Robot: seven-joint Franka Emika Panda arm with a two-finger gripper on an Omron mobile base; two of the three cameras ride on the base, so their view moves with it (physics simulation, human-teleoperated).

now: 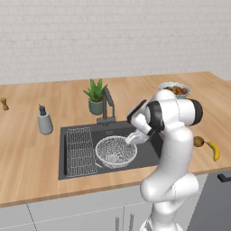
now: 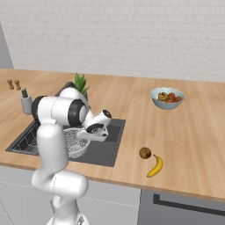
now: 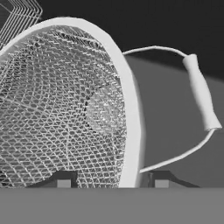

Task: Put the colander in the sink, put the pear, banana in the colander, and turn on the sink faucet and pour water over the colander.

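Note:
The wire-mesh colander (image 1: 115,153) sits in the dark grey sink (image 1: 118,133), to the right of the ribbed rack (image 1: 80,151). My gripper (image 1: 135,137) hangs at the colander's right rim. In the hand view the gripper (image 3: 112,181) is open, one fingertip (image 3: 63,181) inside the colander (image 3: 57,109) and the other outside, with the rim between them. The colander's wire handle (image 3: 201,94) juts out past the rim. The pear (image 1: 198,141) and the banana (image 1: 214,151) lie side by side on the counter right of the sink. The sink faucet (image 1: 107,106) stands behind the basin.
A grey soap dispenser (image 1: 44,121) stands left of the sink and a potted plant (image 1: 95,97) behind it. A fruit bowl (image 1: 176,89) sits at the back right. My own arm hides part of the colander (image 2: 77,143) in the right base view.

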